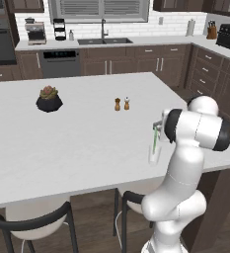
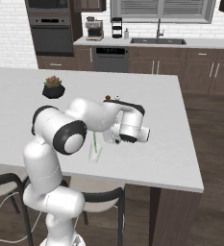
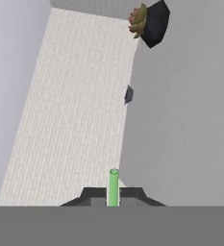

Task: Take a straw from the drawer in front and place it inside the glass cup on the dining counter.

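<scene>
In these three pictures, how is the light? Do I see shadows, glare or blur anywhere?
Left base view: even, soft light, no glare; the potted plant throws almost no shadow, and the glass cup is faint against the dining counter. Right base view: equally flat, edges slightly soft. Hand view: the straw in the shut pincer is sharp.

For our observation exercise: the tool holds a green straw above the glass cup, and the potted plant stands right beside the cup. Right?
Not quite. The potted plant stands far from the glass cup, across the counter, as the left base view shows. The tool does hold the straw at the cup.
</scene>
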